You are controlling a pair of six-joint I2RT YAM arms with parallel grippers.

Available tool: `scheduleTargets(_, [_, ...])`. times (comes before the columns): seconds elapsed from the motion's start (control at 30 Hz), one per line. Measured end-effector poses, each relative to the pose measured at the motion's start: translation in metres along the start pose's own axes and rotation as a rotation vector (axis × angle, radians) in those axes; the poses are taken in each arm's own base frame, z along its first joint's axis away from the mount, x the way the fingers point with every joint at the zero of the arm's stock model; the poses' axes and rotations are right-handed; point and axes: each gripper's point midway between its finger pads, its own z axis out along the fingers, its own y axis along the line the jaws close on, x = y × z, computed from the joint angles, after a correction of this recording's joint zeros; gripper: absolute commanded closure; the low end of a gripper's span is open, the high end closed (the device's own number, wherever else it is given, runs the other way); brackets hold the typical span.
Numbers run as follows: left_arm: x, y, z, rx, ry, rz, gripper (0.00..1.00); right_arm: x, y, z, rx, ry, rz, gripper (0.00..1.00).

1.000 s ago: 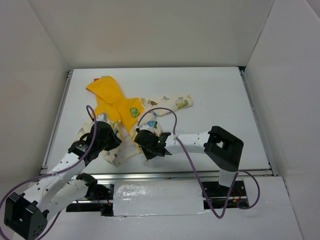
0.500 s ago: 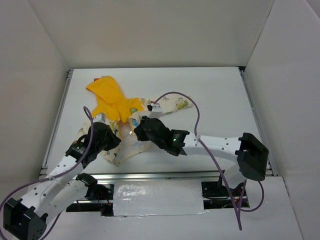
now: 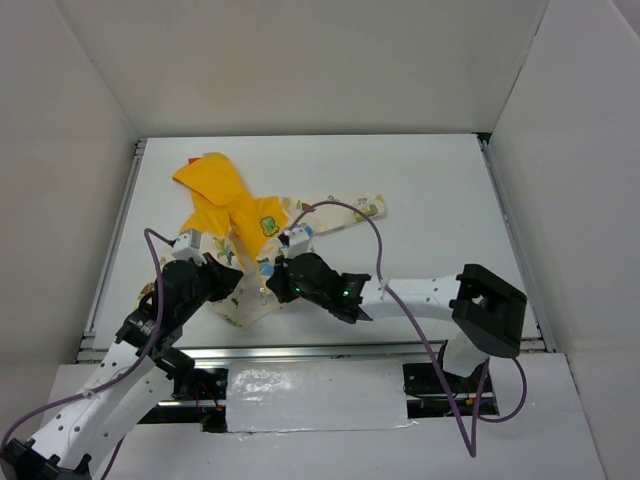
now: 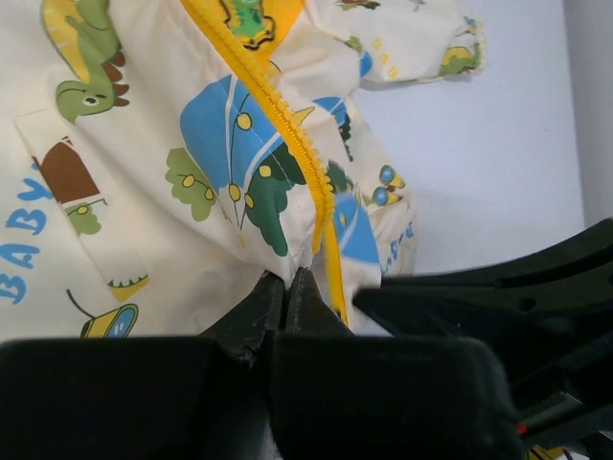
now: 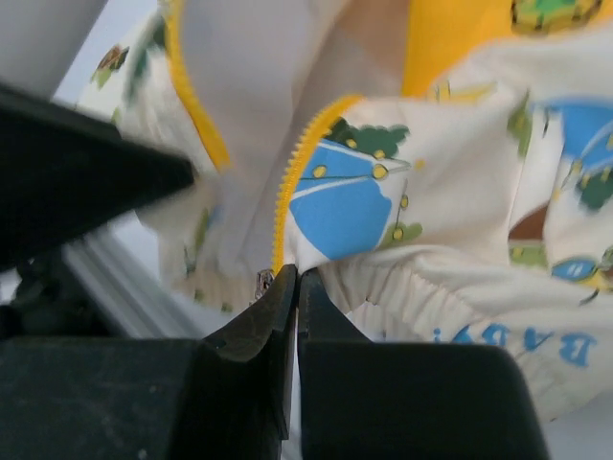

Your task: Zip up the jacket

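- Left gripper sits at the near-left of the table, its jaws pressed together on the bottom hem of the jacket.
- In the left wrist view the left gripper pinches the cream fabric just left of the yellow zipper, right where the teeth run down to the hem.
- The jacket spreads away from that gripper, dinosaur print up, and the zipper runs diagonally up and away from the fingertips.
- From above, the jacket lies left of centre on the table: yellow hood at the far end, one sleeve stretched out to the right, hem nearest the arms.
- The front is open at the bottom, and the two zipper edges are apart in the right wrist view.
- Right gripper is just beside the left one, at the same hem.
- Close up, the right gripper is clamped shut at the lower end of the other zipper edge, a small metal piece just left of its tips, and the jacket bunches to its right.
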Motion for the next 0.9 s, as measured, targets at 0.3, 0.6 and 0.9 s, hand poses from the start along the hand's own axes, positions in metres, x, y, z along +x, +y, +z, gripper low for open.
scheduleTargets(0.3, [0.004, 0.020, 0.006, -0.138, 0.040, -0.014, 1.00, -0.059, -0.013, 0.009, 0.244, -0.337, -0.243, 1.00])
scheduleTargets(0.6, [-0.006, 0.008, -0.003, -0.074, 0.001, -0.008, 1.00, -0.059, -0.012, -0.014, 0.081, -0.500, -0.211, 1.00])
scheduleTargets(0.9, [-0.018, -0.025, -0.012, 0.100, -0.048, 0.005, 1.00, -0.053, 0.007, -0.019, -0.067, -0.508, -0.140, 1.00])
